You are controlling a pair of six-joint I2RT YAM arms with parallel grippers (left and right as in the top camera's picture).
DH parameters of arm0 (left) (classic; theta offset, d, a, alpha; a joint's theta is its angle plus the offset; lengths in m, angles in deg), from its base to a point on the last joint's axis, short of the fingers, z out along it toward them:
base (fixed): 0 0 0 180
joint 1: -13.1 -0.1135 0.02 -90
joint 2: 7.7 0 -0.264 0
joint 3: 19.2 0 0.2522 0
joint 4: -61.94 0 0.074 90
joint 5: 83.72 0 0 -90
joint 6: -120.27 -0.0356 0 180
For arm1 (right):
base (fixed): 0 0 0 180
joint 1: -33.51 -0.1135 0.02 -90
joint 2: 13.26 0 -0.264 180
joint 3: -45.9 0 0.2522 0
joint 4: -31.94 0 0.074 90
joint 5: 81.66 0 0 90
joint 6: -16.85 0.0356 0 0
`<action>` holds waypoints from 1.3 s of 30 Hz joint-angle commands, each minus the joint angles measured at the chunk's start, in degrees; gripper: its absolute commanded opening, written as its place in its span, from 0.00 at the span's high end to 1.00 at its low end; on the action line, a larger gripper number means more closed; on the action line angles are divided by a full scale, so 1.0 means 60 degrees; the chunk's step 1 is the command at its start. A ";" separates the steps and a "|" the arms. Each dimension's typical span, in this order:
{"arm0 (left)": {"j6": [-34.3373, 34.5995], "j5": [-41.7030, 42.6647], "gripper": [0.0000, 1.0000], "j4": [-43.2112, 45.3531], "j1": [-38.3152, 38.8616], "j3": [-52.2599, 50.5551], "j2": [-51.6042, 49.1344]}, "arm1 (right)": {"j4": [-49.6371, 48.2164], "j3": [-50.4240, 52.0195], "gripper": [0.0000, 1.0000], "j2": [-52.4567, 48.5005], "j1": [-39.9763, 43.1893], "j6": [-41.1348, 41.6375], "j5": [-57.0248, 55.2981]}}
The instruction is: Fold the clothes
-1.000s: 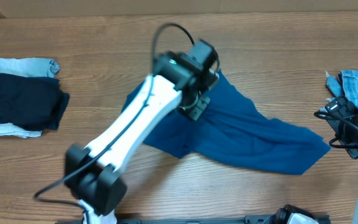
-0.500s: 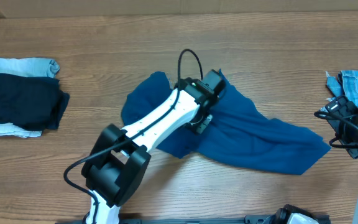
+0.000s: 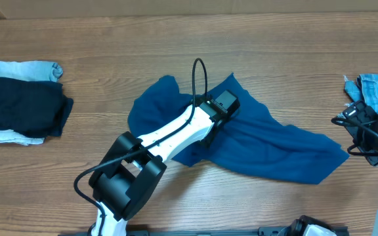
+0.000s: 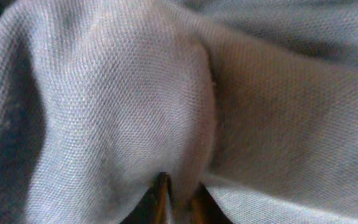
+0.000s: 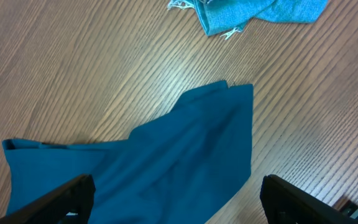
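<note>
The clothes, a royal-blue knit shirt (image 3: 274,147), lie crumpled across the middle of the wooden table, stretching from centre to right. My left gripper (image 3: 210,128) is pressed down into the shirt's upper middle. In the left wrist view the left gripper (image 4: 180,186) is shut on a raised fold of the fabric (image 4: 135,93), which fills the whole view. My right gripper (image 5: 179,193) stands open, hovering over the shirt's right end (image 5: 166,149) with nothing between its fingers; overhead, the right gripper (image 3: 350,136) sits by the table's right edge.
A frayed light-blue denim piece (image 3: 373,88) lies at the far right, also in the right wrist view (image 5: 253,12). At the far left a near-black folded garment (image 3: 18,105) rests on pale cloth, with a light-blue piece (image 3: 25,67) behind it.
The left arm has come down onto the shirt and its jaws have closed on a fold. The shirt's upper-left part now shows. The right arm has not moved.
</note>
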 commanded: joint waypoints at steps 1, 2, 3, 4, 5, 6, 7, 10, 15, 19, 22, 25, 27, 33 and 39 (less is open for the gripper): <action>0.0160 -0.0546 0.96 -0.0685 -0.0011 0.1005 0.0372 | -0.0040 -0.0091 0.11 0.0007 0.0011 -0.0040 0.0015; 0.0160 -0.0539 0.96 -0.1107 -0.0011 0.1577 0.0503 | -0.0036 -0.0091 0.11 0.0007 0.0011 -0.0040 0.0015; 0.0164 -0.0546 0.96 -0.1606 -0.0026 0.2160 0.0616 | -0.0036 -0.0091 0.11 0.0007 0.0011 -0.0040 0.0015; 0.0164 -0.0543 0.96 -0.2244 -0.0091 0.2885 0.0747 | -0.0040 -0.0091 0.11 0.0007 0.0011 -0.0040 0.0025; 0.0168 -0.0590 0.96 -0.3075 -0.0280 0.3847 0.0947 | -0.0138 -0.0091 0.11 0.0007 0.0011 -0.0375 0.0412; 0.0164 -0.0641 0.96 -0.3694 -0.0535 0.4641 0.1158 | -0.0291 -0.0091 0.11 0.0007 0.0011 -0.0820 0.0954; 0.0164 -0.0685 0.96 -0.4204 -0.0827 0.5348 0.1373 | -0.0586 -0.0091 0.11 0.0007 0.0011 -0.1588 0.2044; 0.0157 -0.0503 0.96 -0.5013 -0.1854 0.7060 0.2025 | -0.1191 -0.0047 0.12 0.0007 -0.0066 -0.3315 0.4787; -0.0011 -0.0109 0.96 -0.5096 -0.2455 0.7654 0.2794 | -0.1515 0.0117 0.13 -0.0616 -0.1381 -0.3898 0.4892; -0.0102 -0.0266 0.95 -0.5293 -0.2452 0.7646 0.2790 | -0.2124 0.0117 0.20 -0.2259 -0.2430 -0.3894 0.4827; -0.0353 -0.0295 0.96 -0.5395 -0.2452 0.7650 0.2809 | -0.2637 0.0117 0.18 -0.3315 -0.3056 -0.4342 0.5246; -0.0266 -0.0703 0.96 -0.6069 -0.2452 0.7650 0.2871 | -0.3362 0.0117 0.17 -0.4240 -0.4040 -0.4612 0.5431; -0.0270 -0.0798 0.94 -0.6306 -0.2452 0.7650 0.2874 | -0.3850 0.0117 0.30 -0.4801 -0.4728 -0.4605 0.5508; -0.0233 -0.0798 0.94 -0.6328 -0.2452 0.7650 0.2874 | -0.5395 0.0117 0.07 -0.6754 -0.6357 -0.3169 0.4379; -0.0226 -0.0794 0.94 -0.6612 -0.2452 0.7646 0.2874 | -0.6604 0.0117 0.14 -0.7424 -0.6419 -0.2987 0.4444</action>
